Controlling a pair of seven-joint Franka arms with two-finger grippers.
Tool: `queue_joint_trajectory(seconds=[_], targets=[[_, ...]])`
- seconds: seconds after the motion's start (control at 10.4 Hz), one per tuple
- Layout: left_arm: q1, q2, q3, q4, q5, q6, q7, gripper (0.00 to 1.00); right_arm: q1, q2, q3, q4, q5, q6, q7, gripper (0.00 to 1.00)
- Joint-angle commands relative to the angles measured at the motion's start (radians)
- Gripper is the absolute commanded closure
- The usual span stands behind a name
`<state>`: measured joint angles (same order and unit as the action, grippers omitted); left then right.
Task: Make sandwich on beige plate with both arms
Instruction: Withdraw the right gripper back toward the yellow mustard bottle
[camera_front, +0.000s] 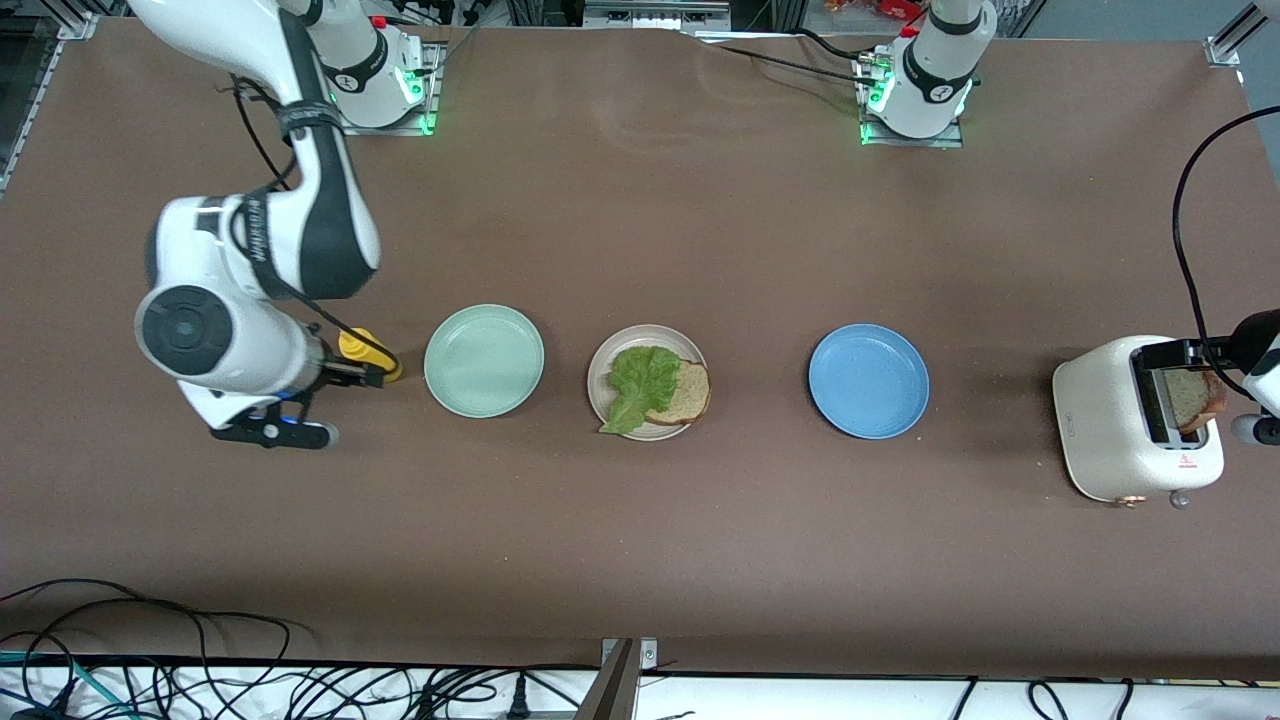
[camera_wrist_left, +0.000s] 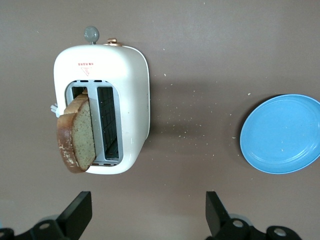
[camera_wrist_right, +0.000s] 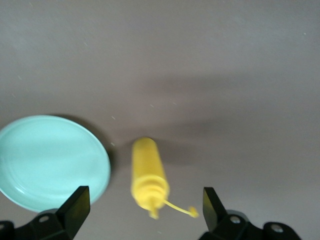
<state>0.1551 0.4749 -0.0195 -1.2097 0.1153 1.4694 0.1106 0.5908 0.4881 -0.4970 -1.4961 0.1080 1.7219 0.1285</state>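
Note:
The beige plate (camera_front: 603, 372) sits mid-table between two other plates. On it lies a bread slice (camera_front: 690, 392) with a ruffled green lettuce leaf (camera_front: 640, 385) covering most of it. A second bread slice (camera_front: 1197, 398) (camera_wrist_left: 77, 132) stands tilted in a slot of the white toaster (camera_front: 1105, 420) (camera_wrist_left: 125, 100) at the left arm's end of the table. My left gripper (camera_front: 1195, 352) (camera_wrist_left: 148, 215) hangs open over the toaster's edge, holding nothing. My right gripper (camera_front: 362, 374) (camera_wrist_right: 142, 210) is open above the nozzle of the yellow squeeze bottle (camera_front: 365, 350) (camera_wrist_right: 146, 170).
A mint-green plate (camera_front: 484, 360) (camera_wrist_right: 50, 160) lies beside the bottle, toward the middle of the table. A blue plate (camera_front: 868, 380) (camera_wrist_left: 282, 134) lies between the beige plate and the toaster. Both hold nothing. A black cable (camera_front: 1185, 240) loops above the toaster.

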Motion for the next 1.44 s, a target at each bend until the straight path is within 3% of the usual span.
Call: queue_joint_trajectory(seconds=[0.0,0.19,0.38,0.67,1.35], targets=[[0.000,-0.006,-0.005,-0.002,0.026,0.003,0.014,0.00,0.014,-0.201,-0.052,-0.258,-0.004,0.056,-0.148,0.00],[-0.002,-0.007,-0.005,-0.002,0.026,0.003,0.011,0.00,0.014,-0.290,-0.118,-0.372,-0.007,0.080,-0.290,0.00],[-0.002,-0.007,-0.005,-0.002,0.026,0.003,0.011,0.00,0.012,-0.293,-0.201,-0.430,0.007,0.146,-0.507,0.00],[-0.002,-0.007,-0.007,-0.002,0.026,0.002,0.009,0.00,-0.023,-0.273,-0.222,-0.476,0.042,0.258,-0.750,0.00],[-0.003,-0.007,-0.007,-0.002,0.026,0.002,0.009,0.00,-0.202,-0.088,-0.218,-0.481,0.556,0.275,-1.652,0.00]])
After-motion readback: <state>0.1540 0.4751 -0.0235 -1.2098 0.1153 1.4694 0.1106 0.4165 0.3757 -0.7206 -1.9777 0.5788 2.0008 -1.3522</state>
